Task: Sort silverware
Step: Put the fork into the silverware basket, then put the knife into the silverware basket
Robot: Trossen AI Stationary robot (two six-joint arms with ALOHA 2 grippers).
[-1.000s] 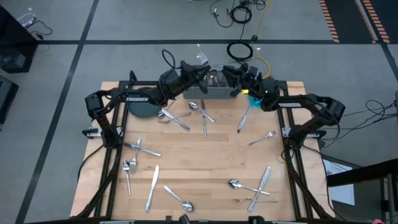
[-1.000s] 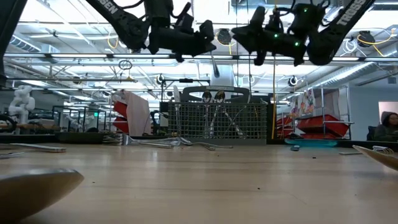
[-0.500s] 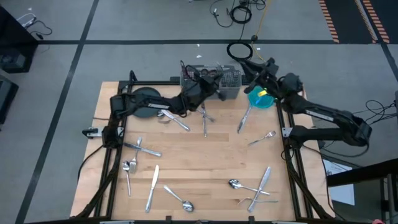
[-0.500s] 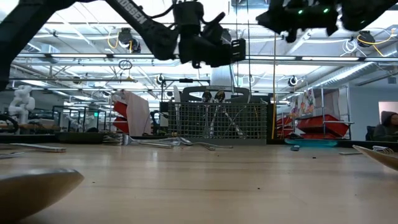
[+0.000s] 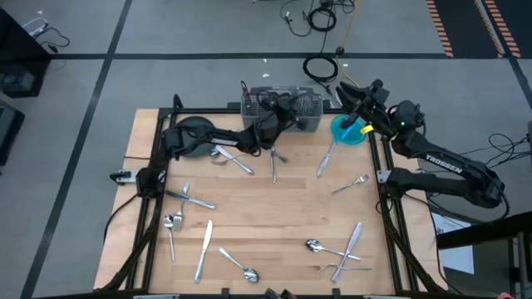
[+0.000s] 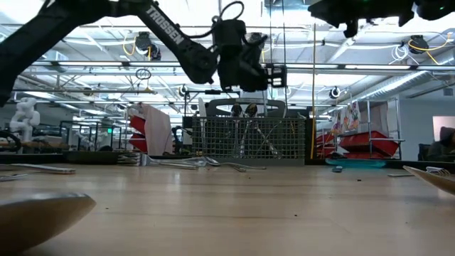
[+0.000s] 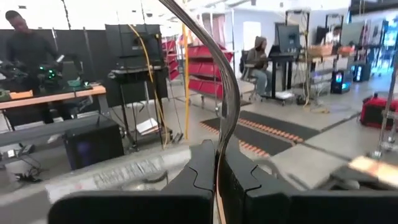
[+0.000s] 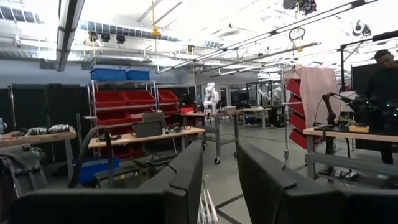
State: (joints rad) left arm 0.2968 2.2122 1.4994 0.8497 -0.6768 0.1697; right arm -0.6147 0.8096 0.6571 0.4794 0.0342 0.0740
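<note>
My left gripper hovers just above the grey wire-mesh caddy at the table's far edge, shut on a slim curved piece of silverware. In the low view it hangs over the caddy, which holds a few upright pieces. My right gripper is raised high beyond the blue bowl. Its fingers stand apart with nothing plainly between them. Many forks, spoons and knives lie flat on the wooden table, such as a knife and a spoon. My left gripper pinches the piece of silverware between its two fingers, which meet on its thin edge-on shaft. The fingers point about level toward the table's far right. The piece rises from them in a curve, lifted clear above the caddy.
A dark round plate sits at the far left. A yellow tag on my right arm shows over the blue bowl's edge. Loose silverware lies mid-table, at the near left and near right. Bare wood shows in the middle.
My left gripper has sunk and gone toward the table's right, from higher over the caddy to just over it, rolling as it went and keeping the silverware. My right gripper has risen and drawn back from the caddy toward the right edge, tipping upward.
</note>
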